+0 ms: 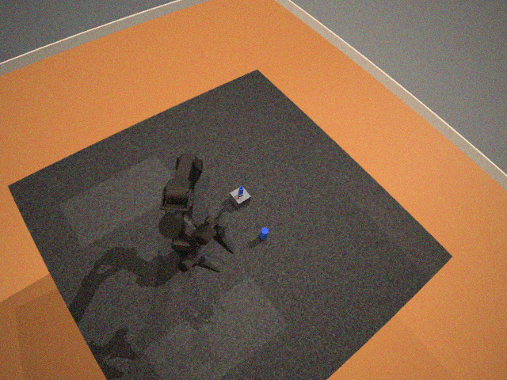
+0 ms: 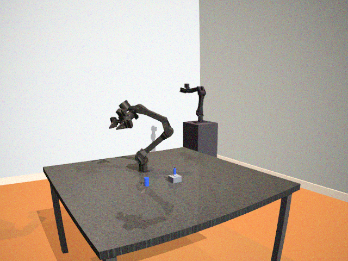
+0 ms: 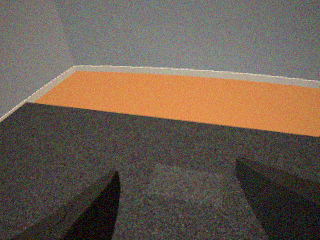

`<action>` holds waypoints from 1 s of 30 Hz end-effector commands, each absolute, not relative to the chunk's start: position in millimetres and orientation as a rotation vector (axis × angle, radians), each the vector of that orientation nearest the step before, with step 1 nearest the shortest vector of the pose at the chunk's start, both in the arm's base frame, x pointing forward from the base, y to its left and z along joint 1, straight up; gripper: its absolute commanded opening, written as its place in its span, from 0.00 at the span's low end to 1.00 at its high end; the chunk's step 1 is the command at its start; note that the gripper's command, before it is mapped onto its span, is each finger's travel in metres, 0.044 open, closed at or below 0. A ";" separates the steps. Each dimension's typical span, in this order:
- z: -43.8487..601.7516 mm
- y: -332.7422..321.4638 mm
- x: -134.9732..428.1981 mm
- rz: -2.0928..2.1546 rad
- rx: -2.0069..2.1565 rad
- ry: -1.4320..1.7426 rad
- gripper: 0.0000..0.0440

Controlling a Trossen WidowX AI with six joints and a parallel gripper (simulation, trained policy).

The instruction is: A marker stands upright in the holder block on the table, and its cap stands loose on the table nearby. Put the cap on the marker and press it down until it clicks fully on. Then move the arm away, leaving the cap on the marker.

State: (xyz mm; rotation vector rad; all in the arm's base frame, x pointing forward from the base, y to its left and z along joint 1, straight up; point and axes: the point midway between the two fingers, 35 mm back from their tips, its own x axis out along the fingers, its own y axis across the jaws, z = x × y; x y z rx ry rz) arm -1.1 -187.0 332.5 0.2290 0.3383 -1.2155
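A blue marker point(image 1: 240, 191) point(image 2: 174, 171) stands upright in the light grey holder block point(image 1: 242, 199) point(image 2: 175, 179), its thin dark tip showing on top. The blue cap point(image 1: 264, 233) point(image 2: 146, 181) stands upright and loose on the table point(image 1: 319, 196) point(image 2: 224, 191), apart from the block. My gripper point(image 1: 226, 261) point(image 2: 112, 129) point(image 3: 178, 172) is open and empty, raised high above the table. In the top view its fingers show to the left of the cap. Neither marker nor cap shows in the wrist view.
A second dark arm point(image 2: 200, 102) stands on a dark pedestal point(image 2: 207, 137) behind the table in the exterior view. Shadows of the arm point(image 1: 155, 270) point(image 2: 140, 220) fall on the table. Orange floor point(image 1: 368, 123) point(image 3: 175, 95) and grey walls surround it.
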 end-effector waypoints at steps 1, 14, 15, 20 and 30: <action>328.5 -192.0 0.3 -1.172 0.246 0.362 0.72; 313.6 -209.3 7.8 -1.031 0.296 0.435 0.72; 312.3 -210.6 8.5 -1.020 0.300 0.441 0.72; 305.7 -217.4 12.3 -0.967 0.317 0.472 0.72; 291.1 -230.8 21.1 -0.861 0.348 0.537 0.71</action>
